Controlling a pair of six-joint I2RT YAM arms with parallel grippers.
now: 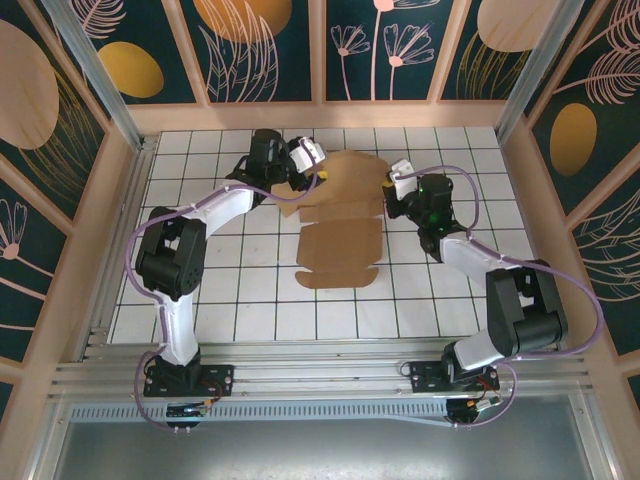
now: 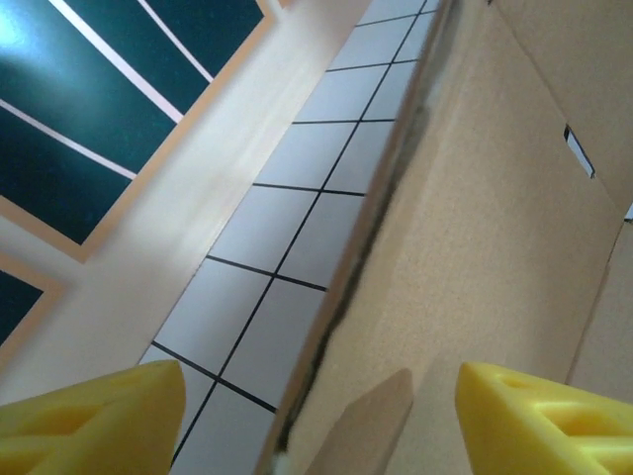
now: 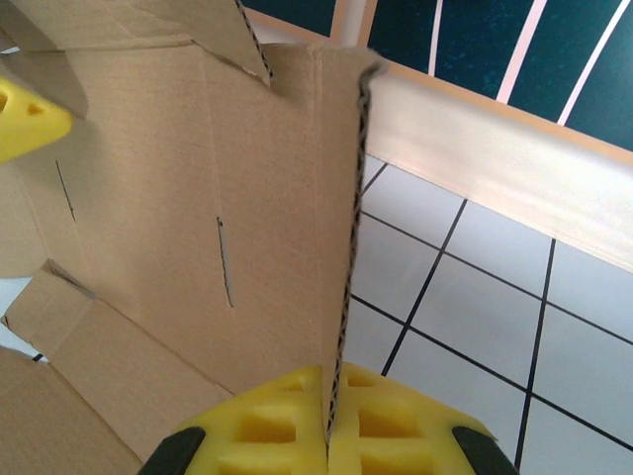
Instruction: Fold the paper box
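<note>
White tiles ruled with a black grid are covering the bench (image 1: 220, 300), and in the top view the two arm bases are sitting at its 6 o'clock edge. Around the middle of the bench the paper box (image 1: 340, 245) is lying as an irregular brown sheet. Its near panel is resting flat on the tiles and its flaps are spreading toward 12 o'clock.

At the far part of the sheet the two arms are meeting it from either side. The right tool (image 1: 392, 186) is working at the sheet's 3 o'clock edge. In the right wrist view this tool (image 3: 329, 427) is pinching the cardboard, its yellow pads pressing together on a cut edge of the paper box (image 3: 148, 198), whose panel is showing two thin slots.

The left tool (image 1: 317, 173) is reaching in at the sheet's 10 o'clock corner. In the left wrist view this tool (image 2: 316, 416) is gaping wide, with one yellow finger (image 2: 94, 421) over the tiles and the other over the cardboard. An edge of the paper box (image 2: 495, 218) is running between them, and neither finger is visibly clamping it.

Beyond the bench, dark teal wall panels (image 1: 270, 50) with peach plant drawings are standing in pale wooden frames.
</note>
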